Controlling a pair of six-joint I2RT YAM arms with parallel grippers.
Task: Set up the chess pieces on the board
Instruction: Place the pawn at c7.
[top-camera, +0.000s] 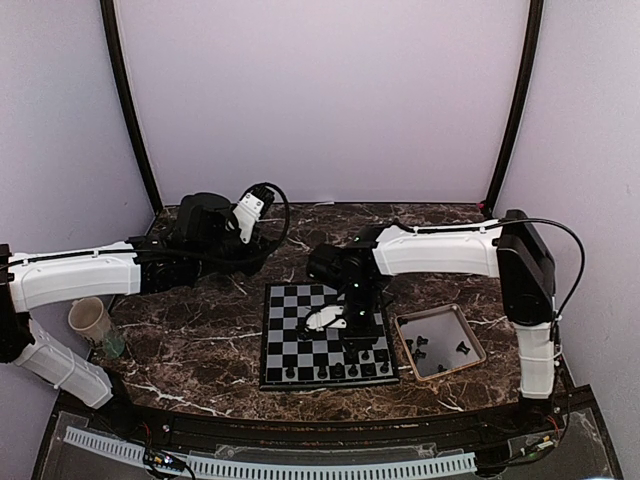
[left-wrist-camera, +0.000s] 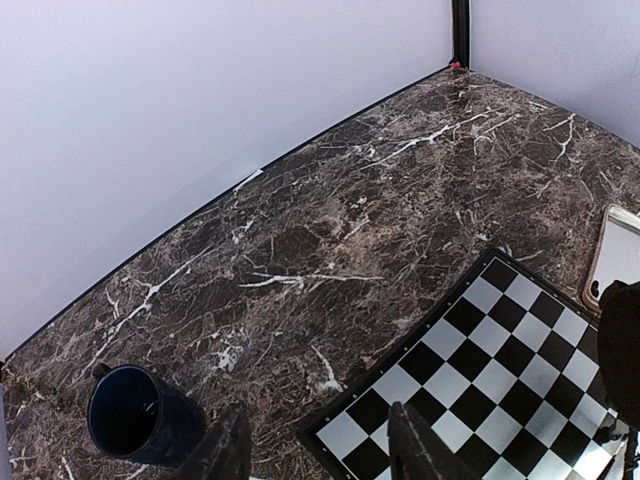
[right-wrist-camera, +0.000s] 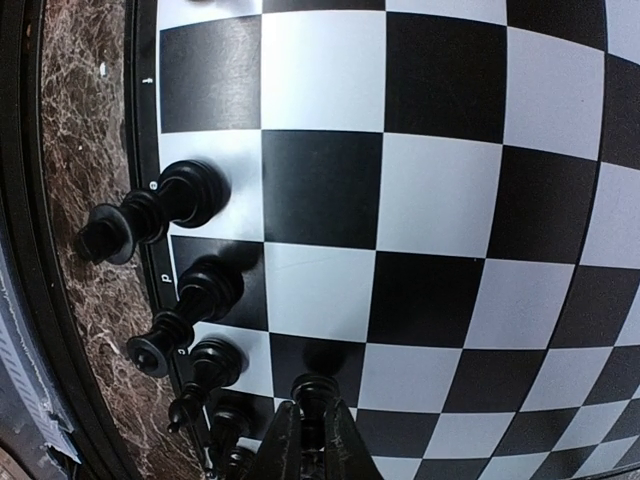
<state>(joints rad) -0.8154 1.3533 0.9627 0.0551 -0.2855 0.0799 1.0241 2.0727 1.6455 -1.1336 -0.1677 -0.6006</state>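
Right gripper (right-wrist-camera: 312, 438): fingers pressed together on the held piece (right-wrist-camera: 312, 392). The pinch sits high on the piece, so the piece hangs upright with its base free to meet a square. That seems to be the reason for gripping it there.

Position: low over the board (right-wrist-camera: 440, 200), near its front edge and just beside the placed pieces (right-wrist-camera: 190, 195). It appears to be over the second row in from that edge, though the exact square is hidden by the fingers.

The placed pieces stand upright, one to a square, along the edge row. In the top view a few more stand in the row behind them. Judgement: the edge row is filling up and the held piece is meant for the next row.

Left gripper (left-wrist-camera: 320, 445): fingers spread, nothing between them. It hangs above the marble table (left-wrist-camera: 330, 200) off the board's far left corner. This is probably a parked pose, clear of the working arm.

Containers:
- Tray (top-camera: 428, 313), tan-rimmed, just right of the board. It holds the tray pieces (top-camera: 422, 346), a few dark figures most of them bunched near the left side. I read these as the supply not yet set up.
- Blue mug (left-wrist-camera: 135, 415), upright on the table near the left fingers. The inside is dark and I cannot tell the contents.
- Tan cup (top-camera: 90, 318), at the table's left side. No contents can be made out.
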